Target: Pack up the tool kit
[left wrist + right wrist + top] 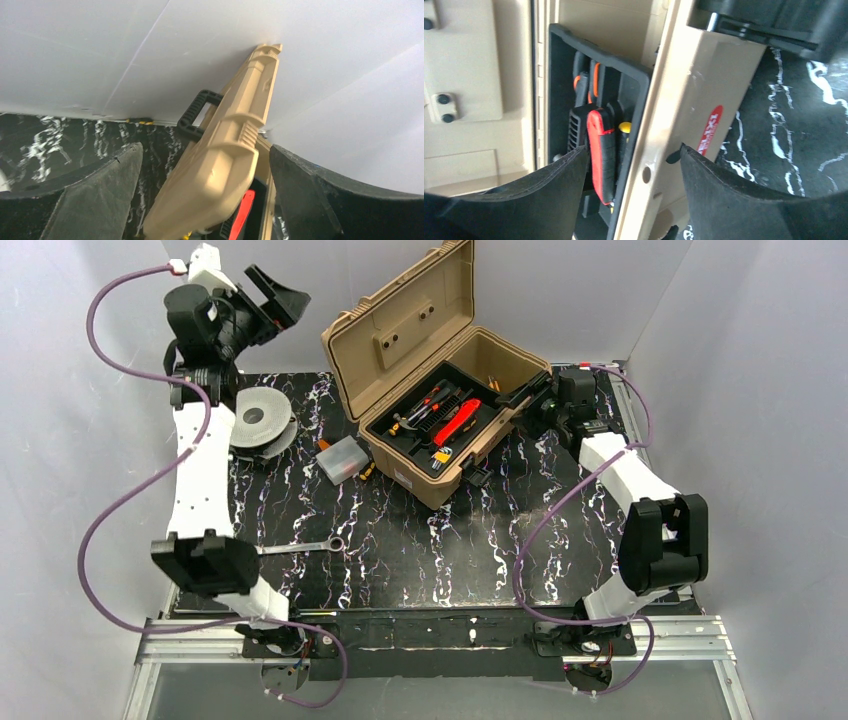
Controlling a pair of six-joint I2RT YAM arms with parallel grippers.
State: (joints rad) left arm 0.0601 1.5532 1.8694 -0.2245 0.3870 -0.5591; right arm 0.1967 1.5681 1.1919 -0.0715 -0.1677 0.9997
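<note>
Clock directions are read on the overhead view, with 12 o'clock lying away from the arm bases.

**Right gripper** (528, 397) (634, 149): jaws spread, pinching nothing, set astride the wall at the 3 o'clock end of the toolbox (425, 478). One finger (544, 200) hangs over the inner tray (640, 105); the other finger (744, 200) stands outside the wall. Whether either pad touches the plastic cannot be told.

**Left gripper** (280, 305) (205, 149): jaws spread wide and empty, raised above the table's 10 o'clock corner. Its camera faces the outer shell of the lid (225, 150) and the black handle (196, 115).

**Toolbox:** stands on the table (400, 560) toward 12 o'clock of centre. The lid (400, 325) is open and tilted back toward 11 o'clock. The tray, seated in the box, holds the red-and-black utility knife (458, 422) (601, 150) and the orange-black screwdrivers (425, 405), lying side by side.

**Surroundings:**
- A clear plastic box (340, 458) lies just beside the toolbox at its 8 o'clock.
- A grey spool (258, 420) sits at its 9 o'clock, beside the left arm.
- A wrench (300, 547) lies flat at 7 o'clock, well apart from the toolbox.
</note>
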